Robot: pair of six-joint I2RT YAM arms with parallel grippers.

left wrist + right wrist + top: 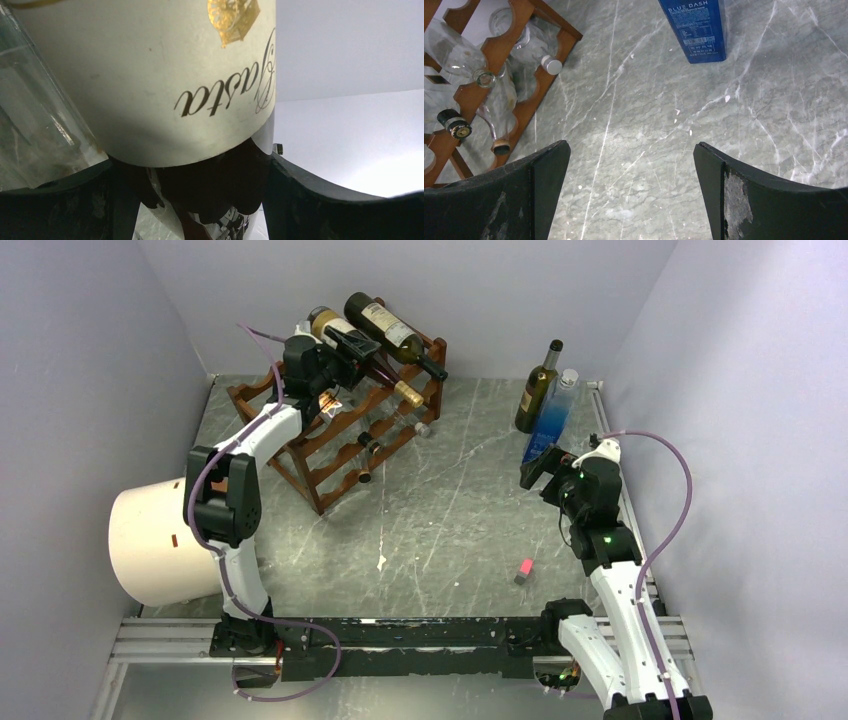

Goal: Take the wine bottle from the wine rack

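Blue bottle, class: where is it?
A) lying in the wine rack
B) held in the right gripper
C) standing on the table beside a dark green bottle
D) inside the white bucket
C: the blue bottle stands on the table beside the dark green bottle, and the right gripper is open and empty.

Our left arm [232, 502] reaches far forward, with the elbow bent and the white forearm stretched away from the base. Our left gripper [352, 344] is raised. Its fingers [320, 200] stand partly apart, and we cannot tell if they press. Our right arm [612, 570] is folded nearer to its base. Our right gripper [631, 150] points downward with the jaws wide apart.
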